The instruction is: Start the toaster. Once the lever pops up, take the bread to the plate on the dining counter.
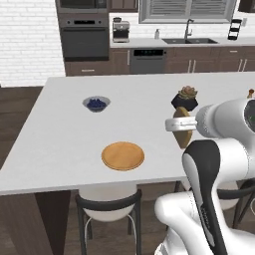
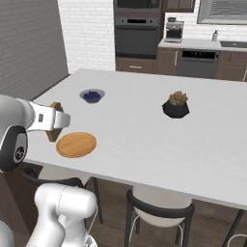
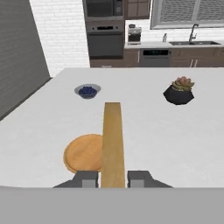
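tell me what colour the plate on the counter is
Orange-yellow plate, clearest in the left base view.

Bread (image 2: 54, 126) in jaws, above dining counter (image 2: 144, 130) just beside plate (image 2: 76, 144).

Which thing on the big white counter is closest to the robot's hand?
The flat orange plate, just beside the gripper; the berry bowl and potted plant sit farther back.
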You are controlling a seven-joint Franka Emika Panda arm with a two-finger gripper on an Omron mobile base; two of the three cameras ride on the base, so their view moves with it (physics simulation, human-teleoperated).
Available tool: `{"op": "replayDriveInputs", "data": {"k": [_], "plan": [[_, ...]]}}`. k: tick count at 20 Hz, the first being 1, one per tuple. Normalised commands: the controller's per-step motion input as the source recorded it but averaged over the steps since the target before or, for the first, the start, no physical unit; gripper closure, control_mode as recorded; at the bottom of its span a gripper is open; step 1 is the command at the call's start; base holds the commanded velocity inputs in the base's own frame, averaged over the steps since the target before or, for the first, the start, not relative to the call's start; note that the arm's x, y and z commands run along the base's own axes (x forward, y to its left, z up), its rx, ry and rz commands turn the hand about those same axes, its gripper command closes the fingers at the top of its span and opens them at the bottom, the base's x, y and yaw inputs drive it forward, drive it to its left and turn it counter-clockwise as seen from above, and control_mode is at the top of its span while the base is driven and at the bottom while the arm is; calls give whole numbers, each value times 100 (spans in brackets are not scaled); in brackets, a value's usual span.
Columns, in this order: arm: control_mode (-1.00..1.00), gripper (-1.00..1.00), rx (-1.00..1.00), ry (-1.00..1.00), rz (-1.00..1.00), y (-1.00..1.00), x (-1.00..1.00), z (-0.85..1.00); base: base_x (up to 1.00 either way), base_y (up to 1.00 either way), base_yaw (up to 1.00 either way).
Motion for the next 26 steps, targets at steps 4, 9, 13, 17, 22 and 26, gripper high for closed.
{"op": "replayDriveInputs", "data": {"k": [4, 9, 13, 17, 22, 26], "plan": [[100, 100, 0, 0, 0, 0, 0, 0, 3, 7, 0], [100, 100, 0, 0, 0, 0, 0, 0, 0, 0, 0], [100, 100, 0, 0, 0, 0, 0, 0, 0, 0, 0], [100, 100, 0, 0, 0, 0, 0, 0, 16, 1, 0], [-100, 100, 3, 1, 2, -4, 9, -3, 10, 0, 2], [-100, 100, 17, 0, 26, -6, 33, -32, 0, 0, 0]]}}
